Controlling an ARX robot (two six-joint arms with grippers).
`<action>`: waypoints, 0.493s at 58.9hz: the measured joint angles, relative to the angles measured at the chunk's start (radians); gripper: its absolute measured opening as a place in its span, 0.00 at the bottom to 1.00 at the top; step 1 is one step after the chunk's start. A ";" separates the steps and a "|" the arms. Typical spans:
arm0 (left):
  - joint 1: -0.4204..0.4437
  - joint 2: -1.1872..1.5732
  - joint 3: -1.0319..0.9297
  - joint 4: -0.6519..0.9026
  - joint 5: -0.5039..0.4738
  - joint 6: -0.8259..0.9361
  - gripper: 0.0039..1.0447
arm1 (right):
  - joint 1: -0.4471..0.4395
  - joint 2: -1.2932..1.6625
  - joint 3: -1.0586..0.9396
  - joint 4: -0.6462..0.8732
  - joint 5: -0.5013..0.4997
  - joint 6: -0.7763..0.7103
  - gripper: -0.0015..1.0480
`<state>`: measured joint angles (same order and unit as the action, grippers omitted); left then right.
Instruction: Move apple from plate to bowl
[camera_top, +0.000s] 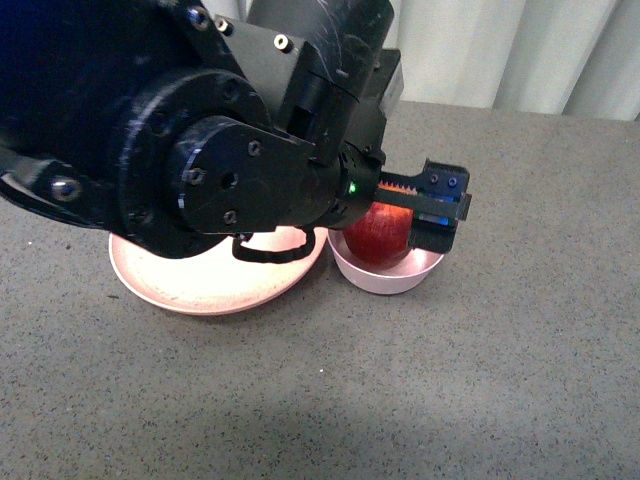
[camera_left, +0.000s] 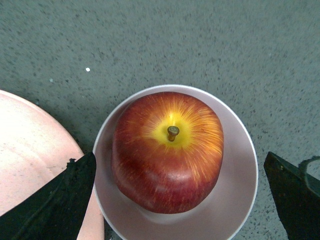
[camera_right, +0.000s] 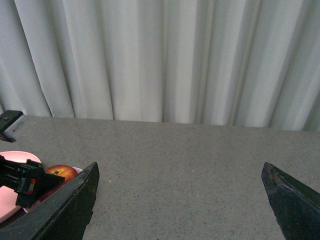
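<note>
Directly below our left gripper (camera_left: 180, 200): glossy dark-red apple (camera_left: 167, 150), stem up, seated in small pale-pink bowl (camera_left: 240, 165); jaws wide, clear both sides. Right gripper (camera_right: 180, 200) also wide, far off.

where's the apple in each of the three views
Front view: the apple sits in the bowl, right of centre, partly behind the left tool.
Left wrist view: centre, stem up.
Right wrist view: small, at the lower left edge.
Shared landmark: the plate beside the bowl.
</note>
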<state>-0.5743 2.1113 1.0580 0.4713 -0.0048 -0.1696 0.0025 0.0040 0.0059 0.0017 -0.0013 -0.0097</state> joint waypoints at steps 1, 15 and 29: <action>0.001 -0.007 -0.006 0.006 0.000 -0.001 0.93 | 0.000 0.000 0.000 0.000 0.000 0.000 0.91; 0.035 -0.197 -0.157 0.110 -0.052 -0.019 0.94 | 0.000 0.000 0.000 0.000 0.000 0.000 0.91; 0.090 -0.366 -0.462 0.546 -0.401 0.089 0.75 | 0.000 0.000 0.000 0.000 0.000 0.000 0.91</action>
<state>-0.4847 1.7454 0.5961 1.0172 -0.4061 -0.0803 0.0025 0.0040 0.0059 0.0017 -0.0017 -0.0101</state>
